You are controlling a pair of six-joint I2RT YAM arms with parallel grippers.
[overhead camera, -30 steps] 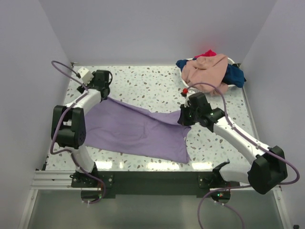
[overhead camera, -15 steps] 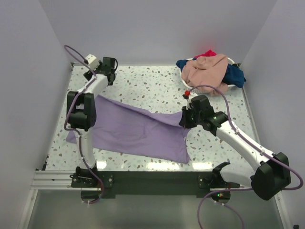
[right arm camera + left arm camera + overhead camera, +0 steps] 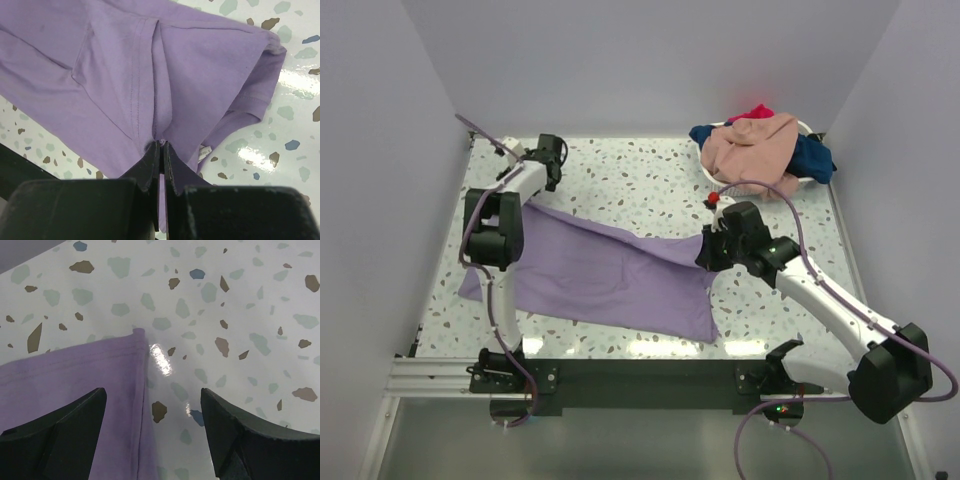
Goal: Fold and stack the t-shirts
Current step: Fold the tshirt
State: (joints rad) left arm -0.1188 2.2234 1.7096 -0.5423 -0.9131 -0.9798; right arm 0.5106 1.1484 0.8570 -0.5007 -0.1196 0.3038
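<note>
purple shirt (image 3: 600, 270) spread on bench (image 3: 650, 180), long axis left-right | right fingers (image 3: 150, 160) clamped on its right edge | left fingers (image 3: 65, 430) wide, empty, over the far-left corner | corner sits just below, between their tips

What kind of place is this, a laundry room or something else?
Likely a robot lab test cell: plain walls box in a speckled table, and the left arm and right arm are mounted on a metal rail.

Right claw (image 3: 160, 150) pinching lavender t-shirt (image 3: 125, 80) fold.
</note>
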